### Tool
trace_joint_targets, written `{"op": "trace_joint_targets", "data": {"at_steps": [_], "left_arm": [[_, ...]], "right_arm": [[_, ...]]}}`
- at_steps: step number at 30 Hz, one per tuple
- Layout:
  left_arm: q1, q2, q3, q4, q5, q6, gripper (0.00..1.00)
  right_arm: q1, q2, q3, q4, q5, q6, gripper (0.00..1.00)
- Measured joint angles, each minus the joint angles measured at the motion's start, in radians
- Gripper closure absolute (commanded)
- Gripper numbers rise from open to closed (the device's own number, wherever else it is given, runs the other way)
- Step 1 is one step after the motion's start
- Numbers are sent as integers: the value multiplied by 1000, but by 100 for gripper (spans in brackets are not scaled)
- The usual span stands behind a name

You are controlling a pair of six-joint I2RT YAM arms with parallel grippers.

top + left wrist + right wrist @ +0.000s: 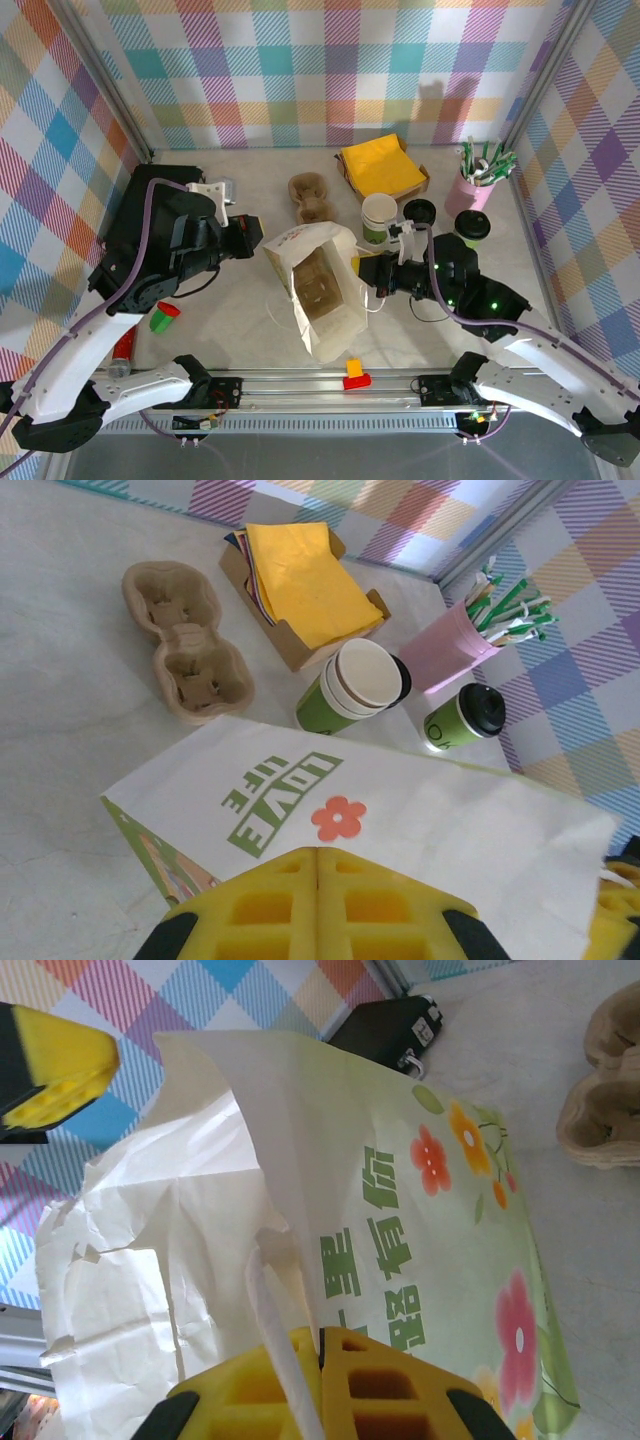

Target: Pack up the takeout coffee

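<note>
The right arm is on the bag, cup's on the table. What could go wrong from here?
1. Only the right gripper pinches the bag rim; freeing it for the cup may let the mouth sag shut.
2. The creased paper could tear at the right pinch.
3. The cup has no lid and stands close to the right arm; a bump could tip it.

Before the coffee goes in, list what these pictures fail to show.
Red-capped item, top view: mostly under the left arm, kind unclear.
Takeout coffee cup, left wrist view: foot hidden behind the white bag's edge.
Black lid, left wrist view: mostly behind that cup.
White bag's inside, both wrist views: its own walls block it.
Lidded cup's print, left wrist view: too small.
</note>
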State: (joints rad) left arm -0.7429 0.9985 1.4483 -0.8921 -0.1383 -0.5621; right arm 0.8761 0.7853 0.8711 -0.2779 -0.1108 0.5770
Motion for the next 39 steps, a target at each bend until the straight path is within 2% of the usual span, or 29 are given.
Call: {"op": "trace_joint_targets", "data": {"at_steps": [5,9,16,25,30,34,39], "left_arm": [[7,1,-10,-1,-6,3,100],[13,8,-12,-1,-6,3,100],[18,22,-12,-2,-6,2,100],[22,45,-12,-1,0,2,100],[26,57,-12,-1,6,2,100],[26,59,-12,-1,18,2,100],[26,58,-12,-1,24,2,100]], "right_arm": [[35,-46,-33,9,40,-26,95],[41,-58,-39,5,88,-32,100],[41,-58,-35,-45,173,13,99],[41,-51,-29,-81,207,47,98],[41,2,31,-177,263,127,99],[41,96,150,-309,309,211,92],[28,169,214,-397,351,270,91]]}}
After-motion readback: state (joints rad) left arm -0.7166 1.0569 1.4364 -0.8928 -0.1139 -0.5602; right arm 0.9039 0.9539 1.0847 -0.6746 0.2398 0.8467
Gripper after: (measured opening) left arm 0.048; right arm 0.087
